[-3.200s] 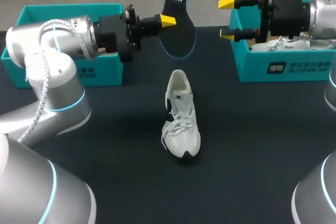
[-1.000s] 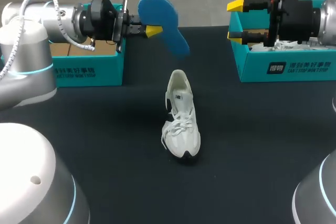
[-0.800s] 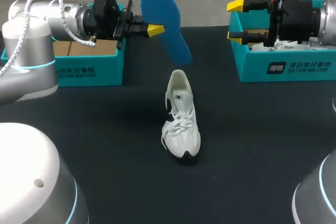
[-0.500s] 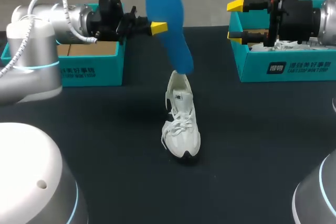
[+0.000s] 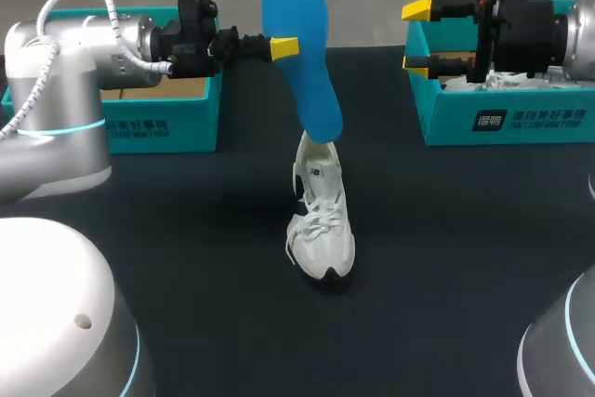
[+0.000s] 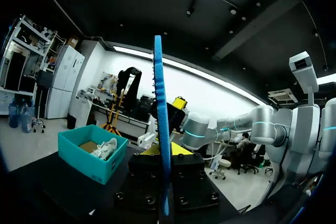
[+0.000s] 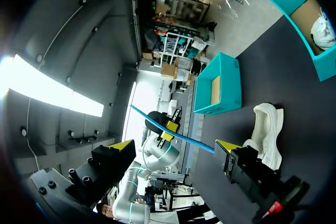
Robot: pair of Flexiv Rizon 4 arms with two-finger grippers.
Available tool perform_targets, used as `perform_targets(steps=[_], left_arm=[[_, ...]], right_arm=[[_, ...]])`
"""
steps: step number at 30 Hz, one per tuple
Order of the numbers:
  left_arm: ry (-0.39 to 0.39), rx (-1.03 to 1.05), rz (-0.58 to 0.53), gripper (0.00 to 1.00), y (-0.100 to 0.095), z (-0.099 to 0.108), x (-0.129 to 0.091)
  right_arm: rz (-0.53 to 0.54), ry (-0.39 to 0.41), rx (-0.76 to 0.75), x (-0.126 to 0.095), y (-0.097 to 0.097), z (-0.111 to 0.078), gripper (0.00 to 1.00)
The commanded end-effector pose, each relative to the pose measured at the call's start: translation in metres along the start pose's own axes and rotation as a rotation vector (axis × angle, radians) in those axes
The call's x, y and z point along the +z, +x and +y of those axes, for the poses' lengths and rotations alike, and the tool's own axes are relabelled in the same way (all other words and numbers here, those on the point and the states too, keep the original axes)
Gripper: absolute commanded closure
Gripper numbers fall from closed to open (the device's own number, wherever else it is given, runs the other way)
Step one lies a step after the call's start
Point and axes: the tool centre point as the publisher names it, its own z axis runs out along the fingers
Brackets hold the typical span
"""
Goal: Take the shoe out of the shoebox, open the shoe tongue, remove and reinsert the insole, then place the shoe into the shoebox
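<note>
Black table (image 5: 446,230): left end effector (image 5: 284,46) clamps the insole (image 5: 311,90) above the shoe (image 5: 321,220) (right end effector (image 5: 420,36) spread, empty).

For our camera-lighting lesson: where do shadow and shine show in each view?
Head view: even light; the shoe casts a faint shadow on the dark table; the left arm shines. Left wrist view: the insole, edge-on, against bright background. Right wrist view: the right gripper lit at its yellow tips, dark elsewhere.

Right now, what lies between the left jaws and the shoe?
Only the blue insole, clamped in those jaws, reaching down to the shoe's heel, per head view.
</note>
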Motion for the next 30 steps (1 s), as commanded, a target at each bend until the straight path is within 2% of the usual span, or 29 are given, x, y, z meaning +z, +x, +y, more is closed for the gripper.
perform_targets(steps=[1, 4, 6, 7, 10, 11, 12, 13, 17, 30], left_arm=[[-0.004, -0.21, 0.002, 1.0, -0.003, 0.006, 0.003], [0.045, -0.466, -0.004, 1.0, -0.005, 0.011, 0.005], [0.023, -0.598, -0.004, 1.0, -0.006, 0.013, 0.005], [0.042, -0.638, -0.008, 1.0, -0.005, 0.013, 0.006], [0.012, -0.827, 0.009, 1.0, -0.004, 0.014, 0.007], [-0.036, -0.862, 0.02, 1.0, -0.004, 0.017, 0.008], [-0.027, -0.896, 0.013, 1.0, -0.003, 0.017, 0.008], [-0.059, -0.932, 0.016, 1.0, -0.004, 0.019, 0.008], [-0.117, -1.025, 0.004, 1.0, -0.007, 0.026, 0.006], [-0.065, -1.066, 0.08, 1.0, -0.011, 0.038, 0.004]], right_arm=[[0.0, -0.002, 0.001, 0.002, 0.0, 0.0, 0.0], [0.0, -0.002, 0.001, 0.002, 0.0, 0.0, 0.0], [0.0, -0.002, 0.001, 0.002, 0.0, 0.0, 0.0], [0.0, -0.002, 0.001, 0.002, 0.0, 0.0, 0.0], [0.0, -0.002, 0.001, 0.002, 0.0, 0.0, 0.0], [0.0, -0.002, 0.001, 0.002, 0.0, 0.0, 0.0], [0.0, -0.002, 0.001, 0.002, 0.0, 0.0, 0.0], [0.0, -0.002, 0.001, 0.002, 0.0, 0.0, 0.0], [0.0, -0.002, 0.001, 0.002, 0.0, 0.0, 0.0], [0.0, -0.002, 0.001, 0.002, 0.0, 0.0, 0.0]])
